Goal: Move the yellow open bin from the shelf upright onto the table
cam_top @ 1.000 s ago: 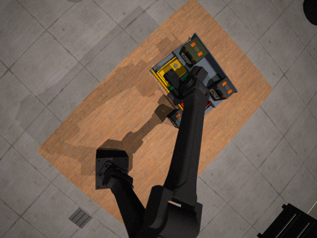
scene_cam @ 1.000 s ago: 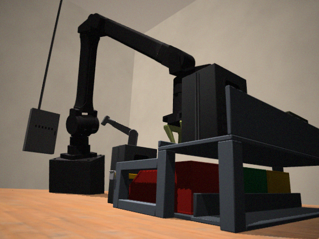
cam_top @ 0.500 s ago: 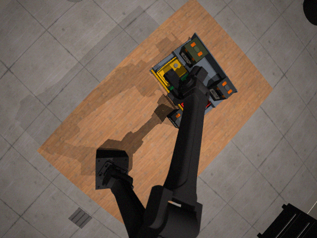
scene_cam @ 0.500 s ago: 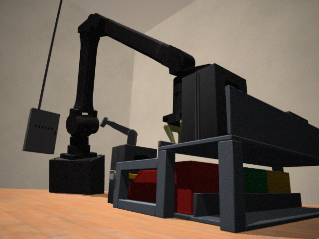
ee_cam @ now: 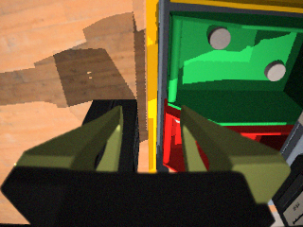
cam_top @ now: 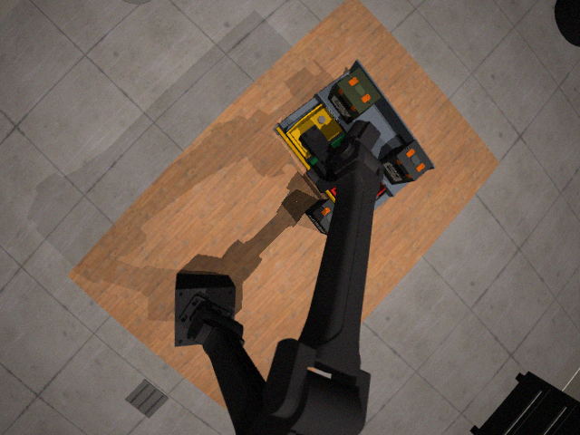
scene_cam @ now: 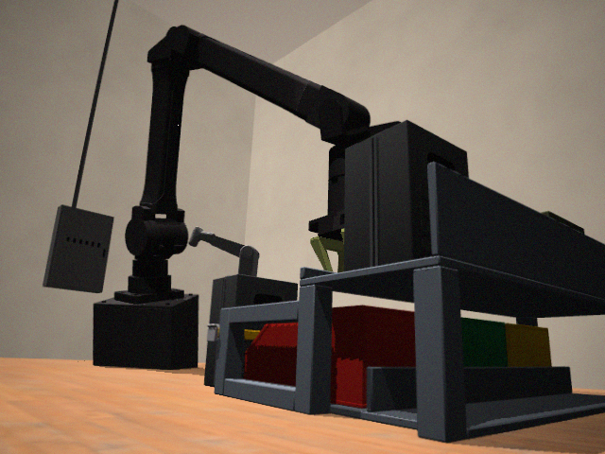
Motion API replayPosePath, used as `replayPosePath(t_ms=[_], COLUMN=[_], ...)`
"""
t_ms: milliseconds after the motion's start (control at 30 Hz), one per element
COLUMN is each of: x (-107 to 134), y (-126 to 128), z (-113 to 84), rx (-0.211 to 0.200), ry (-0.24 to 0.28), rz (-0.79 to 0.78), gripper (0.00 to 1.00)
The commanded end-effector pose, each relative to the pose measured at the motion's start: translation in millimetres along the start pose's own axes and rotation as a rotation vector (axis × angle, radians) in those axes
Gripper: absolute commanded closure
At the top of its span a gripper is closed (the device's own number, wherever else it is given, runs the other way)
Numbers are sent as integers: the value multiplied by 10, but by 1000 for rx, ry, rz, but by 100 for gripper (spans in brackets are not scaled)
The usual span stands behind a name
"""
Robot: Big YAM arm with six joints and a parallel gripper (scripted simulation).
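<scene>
The yellow open bin [cam_top: 311, 124] [scene_cam: 529, 344] sits on the lower level of the grey shelf [cam_top: 299, 111] [scene_cam: 440, 352] [ee_cam: 163, 71]. A grey round part shows in it from above; one edge of it shows at the top of the wrist view. The green bin [ee_cam: 213, 71] beside it holds two grey round parts. A red bin [ee_cam: 168, 142] [scene_cam: 366, 332] follows. My gripper [scene_cam: 335, 266] [ee_cam: 151, 113] is partly open and empty, above the shelf's front edge near the green and red bins. The arm hides it in the top view. The shelf stands on the wooden table [cam_top: 421, 225] [scene_cam: 97, 410].
An olive case [cam_top: 358, 89] and a dark case [cam_top: 414, 161] [scene_cam: 378, 195] stand on the shelf's upper level. Another dark case [cam_top: 323, 213] [scene_cam: 253, 288] stands on the table against the shelf front. A yellow strip [ee_cam: 151, 71] runs along the front edge. A grey box [scene_cam: 77, 249] hangs from a rod.
</scene>
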State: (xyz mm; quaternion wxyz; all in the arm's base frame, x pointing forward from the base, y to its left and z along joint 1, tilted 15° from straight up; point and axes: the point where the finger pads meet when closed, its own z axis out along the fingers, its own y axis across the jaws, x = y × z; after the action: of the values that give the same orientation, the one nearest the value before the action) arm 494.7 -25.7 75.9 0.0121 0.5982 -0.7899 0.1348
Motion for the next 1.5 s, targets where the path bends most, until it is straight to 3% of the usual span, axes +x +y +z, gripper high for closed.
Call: replayPosePath(t_ms=[0,200,233,333,700,767,800,867,1233,1333,1367,1467], x=[-32,-4,17,29,29,29,23,24,19,29,41,25], y=[-15,-7,-36,-13,-13,-13,-51,-12,-11,-17,-82,-35], z=[73,118,49,165,321,321,224,366,507,508,357,491], rx=[1,-3,13,-4,-5,-5,19,-4,-4,-3,31,7], ry=[-5,-3,-8,-2,-2,-2,-9,-2,-2,-2,-11,-5], rz=[-16,-11,-5,-4,-4,-4,-3,-5,-7,-4,2,-4], gripper=[57,57,57,57,57,57,57,57,57,57,57,57])
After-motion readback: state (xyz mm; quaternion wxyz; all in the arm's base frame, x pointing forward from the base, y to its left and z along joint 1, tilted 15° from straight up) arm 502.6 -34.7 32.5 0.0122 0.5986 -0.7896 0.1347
